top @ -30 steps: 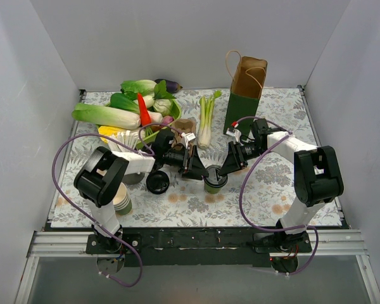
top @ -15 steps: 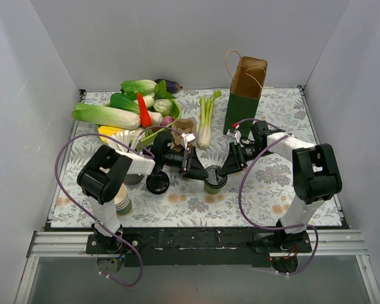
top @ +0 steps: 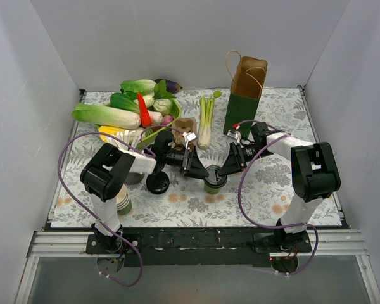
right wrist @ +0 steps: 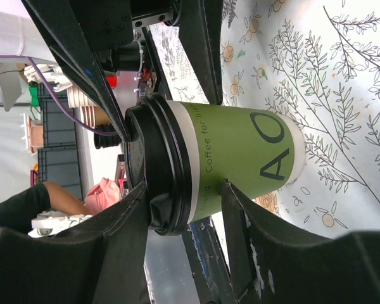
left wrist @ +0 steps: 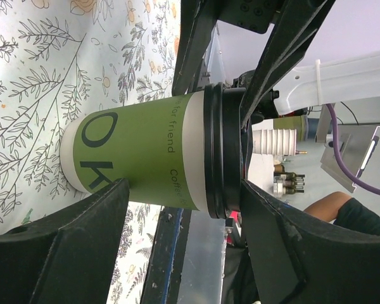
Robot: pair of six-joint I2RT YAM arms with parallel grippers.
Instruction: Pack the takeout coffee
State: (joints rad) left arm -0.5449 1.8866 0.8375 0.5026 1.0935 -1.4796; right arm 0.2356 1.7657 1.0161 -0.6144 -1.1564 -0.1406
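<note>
Top external view: the takeout coffee (top: 212, 185) stands upright on the flowered cloth (top: 272, 190), near the middle of the table and well apart from the paper bag (top: 246, 88) at the back. The left gripper (top: 199, 168) meets it from the left and the right gripper (top: 227, 169) from the right, so the cup sits between the two.

It is a small paper cup with a green wall that narrows toward the base. A round black lid (left wrist: 220, 152) with a stepped rim covers its mouth, and a pale band runs round the wall just under it. Large dark letters are printed near the base: "OK" on the side facing the left wrist camera, "AO" on the side facing the right one. Smaller dark print nearer the lid includes "Coffee" and "for friend".

Both pairs of jaws stand apart, turned so that one finger is low by the wall and the other up at the lid. In the left wrist view the lower of the left fingers (left wrist: 69, 253) reaches the wall near the base. In the right wrist view the upper of the right fingers (right wrist: 101, 253) overlaps the lid's edge, and the lower is just beside the green wall. Whether the fingers of either gripper press on the cup I cannot tell.
</note>
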